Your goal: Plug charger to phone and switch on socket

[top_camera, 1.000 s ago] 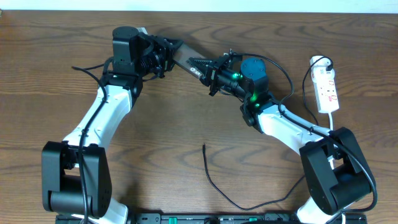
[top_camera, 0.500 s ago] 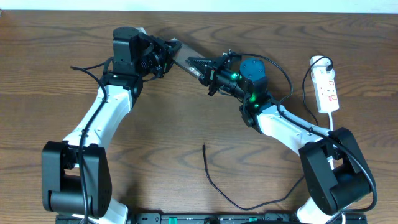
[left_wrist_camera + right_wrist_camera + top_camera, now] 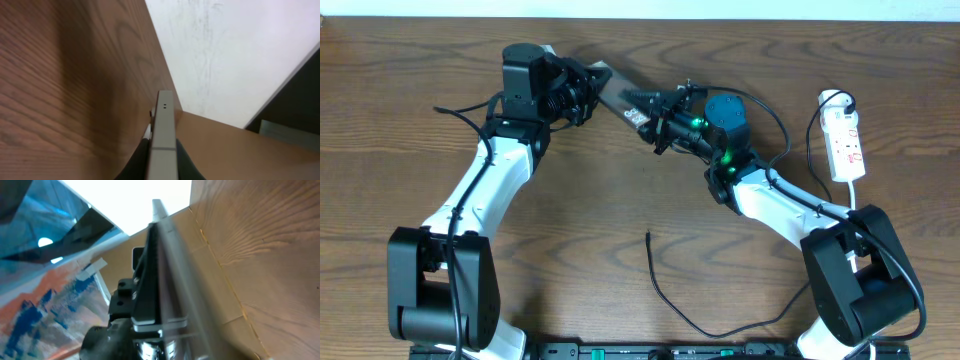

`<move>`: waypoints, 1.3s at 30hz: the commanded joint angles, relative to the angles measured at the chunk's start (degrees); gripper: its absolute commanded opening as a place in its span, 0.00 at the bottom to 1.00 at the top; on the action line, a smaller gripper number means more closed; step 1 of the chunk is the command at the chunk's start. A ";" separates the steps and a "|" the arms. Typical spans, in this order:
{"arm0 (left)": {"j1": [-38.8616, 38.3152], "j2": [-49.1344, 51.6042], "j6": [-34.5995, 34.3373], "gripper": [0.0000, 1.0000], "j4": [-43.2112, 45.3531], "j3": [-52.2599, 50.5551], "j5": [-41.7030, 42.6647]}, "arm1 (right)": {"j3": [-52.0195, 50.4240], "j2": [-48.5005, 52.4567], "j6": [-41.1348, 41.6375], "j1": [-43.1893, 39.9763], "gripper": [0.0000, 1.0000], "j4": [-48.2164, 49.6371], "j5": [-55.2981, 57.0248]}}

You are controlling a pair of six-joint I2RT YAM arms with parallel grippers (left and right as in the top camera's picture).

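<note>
Left pincer (image 3: pixel 591 89) holds one phone, right pincer (image 3: pixel 649 113) is letting go of it.

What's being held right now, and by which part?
The phone. The left gripper clamps one short end between its fingers, and the right gripper is letting go of the opposite end.

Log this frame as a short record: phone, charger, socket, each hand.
phone: held by left hand
left hand: shut on phone
right hand: opening, letting go of phone's other end
charger: loose on table, tip unplugged, apart from phone
socket: right side of table, no hand near; switch state unreadable
</note>
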 commanded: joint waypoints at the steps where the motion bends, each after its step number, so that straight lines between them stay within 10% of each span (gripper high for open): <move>1: 0.63 -0.90 1.22 0.08 0.72 1.44 -1.38 | 0.44 -0.52 -1.75 0.48 0.72 0.09 -1.81; 6: 4.22 -0.90 1.25 0.08 0.72 1.44 1.73 | 0.44 -0.52 -4.24 -1.97 0.99 0.07 -1.81; 21: 22.05 -0.90 23.76 0.07 1.05 1.44 40.22 | 0.44 -0.55 -36.92 -12.44 0.99 -4.07 -15.34; 33: 31.95 -0.90 31.91 0.07 1.64 1.44 48.85 | 10.32 -0.74 -74.75 -0.74 0.99 -56.94 -2.38; 39: 32.92 -0.90 32.06 0.08 1.62 1.44 48.83 | 15.56 -0.76 -76.08 7.98 0.99 -78.55 19.69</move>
